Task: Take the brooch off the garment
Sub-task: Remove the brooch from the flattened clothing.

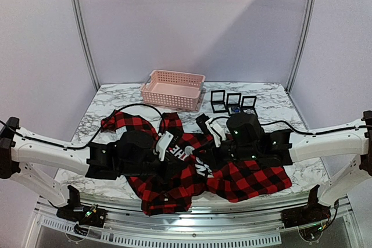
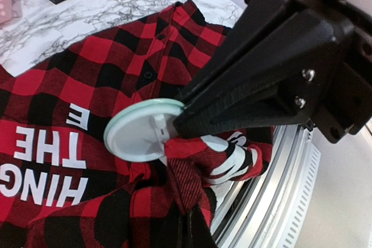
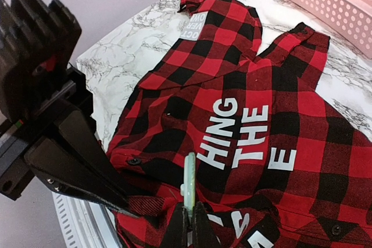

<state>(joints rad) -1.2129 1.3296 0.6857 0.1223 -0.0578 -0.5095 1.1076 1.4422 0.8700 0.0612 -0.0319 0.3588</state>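
Brooch: A round, pale green brooch [image 2: 136,137]. It is pinned low on the flannel shirt [image 3: 232,85], near the white letters [image 3: 241,132] and close to the table edge where my arms are bolted.
Shirt: It has red and black checks and lies spread over the marble table [image 1: 110,103]. It is flat almost everywhere, but right at the brooch it is bunched into a little hill.
Right claw: My right claw [image 2: 181,121] is closed on the brooch. Its tips pinch the rim of the disc. In its own camera the disc looks thin like a coin and stands up between the fingers.
Left claw: My left claw [image 3: 125,198] is squeezed tight on a fold of the cloth, just beside the brooch.
Why two grips: I think one claw holds the cloth back so the other can pull the brooch away. With nothing holding the shirt, all of it would lift up with the brooch.
Why the hill: The cloth rises right up to the disc, so I judge the brooch is not off yet.
Far things: The pink basket [image 1: 168,98] and the little black boxes [image 1: 233,103] sit at the back, well apart from my claws.
Watch out: The brooch could slip, or the cloth could tear, so the claws should pull apart slowly.
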